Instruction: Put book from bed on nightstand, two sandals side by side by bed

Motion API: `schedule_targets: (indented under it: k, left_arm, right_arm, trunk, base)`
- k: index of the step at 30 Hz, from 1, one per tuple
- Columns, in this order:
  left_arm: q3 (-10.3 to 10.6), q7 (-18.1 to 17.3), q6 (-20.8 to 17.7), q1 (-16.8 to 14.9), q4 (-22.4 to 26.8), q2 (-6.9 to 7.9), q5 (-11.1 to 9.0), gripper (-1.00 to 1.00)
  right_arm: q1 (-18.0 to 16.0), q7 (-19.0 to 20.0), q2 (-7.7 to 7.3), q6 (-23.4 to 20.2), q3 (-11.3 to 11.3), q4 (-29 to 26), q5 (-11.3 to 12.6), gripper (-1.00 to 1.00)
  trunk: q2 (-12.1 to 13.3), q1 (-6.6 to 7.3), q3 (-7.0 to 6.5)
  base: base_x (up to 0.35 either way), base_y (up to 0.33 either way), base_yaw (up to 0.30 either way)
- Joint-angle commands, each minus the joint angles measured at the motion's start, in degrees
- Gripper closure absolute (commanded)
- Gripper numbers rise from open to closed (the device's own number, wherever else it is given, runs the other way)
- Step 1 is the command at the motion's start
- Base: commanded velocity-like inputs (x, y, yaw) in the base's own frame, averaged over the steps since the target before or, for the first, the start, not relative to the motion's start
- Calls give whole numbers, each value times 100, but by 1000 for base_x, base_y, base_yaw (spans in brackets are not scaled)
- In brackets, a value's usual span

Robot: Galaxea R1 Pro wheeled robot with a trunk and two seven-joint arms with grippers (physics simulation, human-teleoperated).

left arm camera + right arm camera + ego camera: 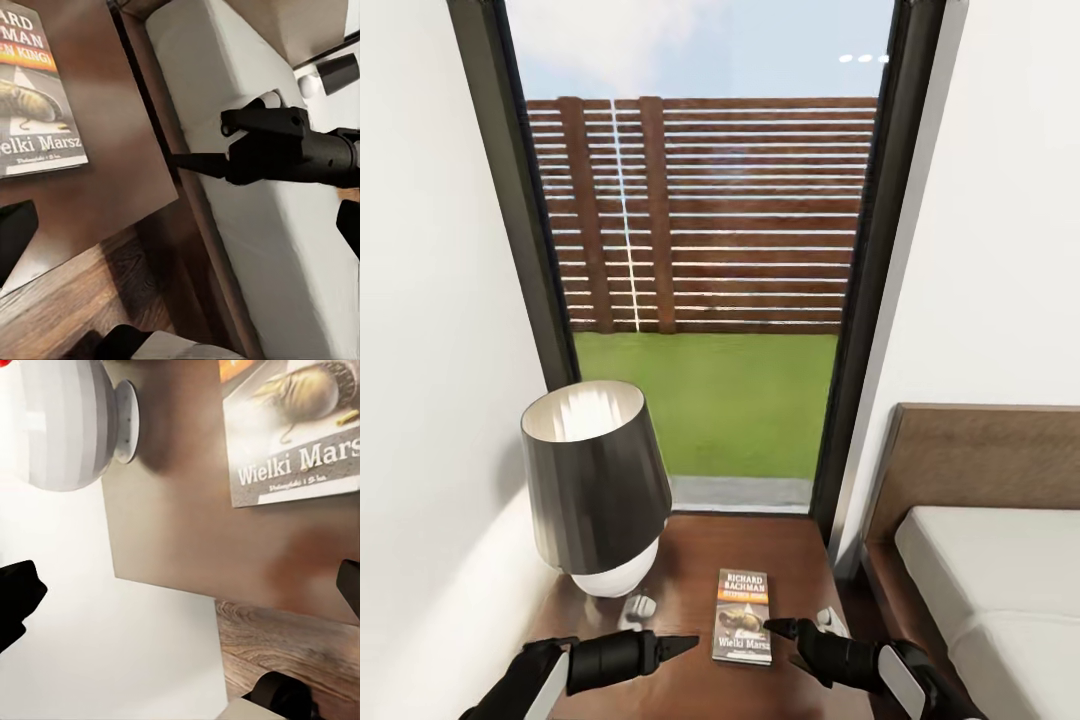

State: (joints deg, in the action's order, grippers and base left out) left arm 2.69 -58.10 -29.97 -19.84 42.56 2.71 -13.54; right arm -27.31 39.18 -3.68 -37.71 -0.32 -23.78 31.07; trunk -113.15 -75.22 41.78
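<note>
I see the book [743,615] flat on the nightstand [690,560], between my left gripper [685,643] and right gripper [778,636], both fingers apart, empty.

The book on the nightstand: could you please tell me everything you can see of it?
The book is a thin paperback lying flat, cover up, on the glossy dark-brown nightstand, right of the lamp. Its dark cover reads "Richard Bachman" in white above an orange band, with "Wielki Marsz" lower down. It lies between the left pincer and right pincer; neither touches it.
</note>
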Motion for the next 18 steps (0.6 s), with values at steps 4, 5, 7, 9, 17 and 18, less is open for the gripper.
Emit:
schedule_targets:
  k: [4, 5, 7, 9, 17, 18]
  left_arm:
    - [21, 9, -45, -3, -119, 9, -45, -100]
    - [21, 9, -45, -3, -128, 9, -45, -100]
    - [21, 9, -44, -3, -135, 10, -44, -100]
    - [21, 9, -44, -3, -140, 10, -44, -100]
    - [22, 9, -44, -3, -143, 10, -44, -100]
    - [23, 9, -44, -3, -143, 10, -44, -100]
  right_arm:
    - [-2, 2, -1, -40, -3, -3, 22, -100]
    - [-2, 2, -1, -41, -3, -3, 22, -100]
    - [-2, 5, -1, -42, -3, -3, 22, -100]
    - [-2, 4, -1, -43, -3, -3, 22, -100]
    - [-2, 7, -1, -43, -3, -3, 22, -100]
    - [-2, 5, -1, -43, -3, -3, 22, -100]
  trunk:
    - [159, 89, -67]
    - [199, 111, -85]
    - [280, 155, -121]
    - [360, 199, -156]
    - [681, 375, -300]
    - [721, 397, -318]
  base:
    - [0, 0, 0]
    - [0, 0, 0]
    - [0, 0, 0]
    - [0, 0, 0]
    - [0, 0, 0]
    - [0, 0, 0]
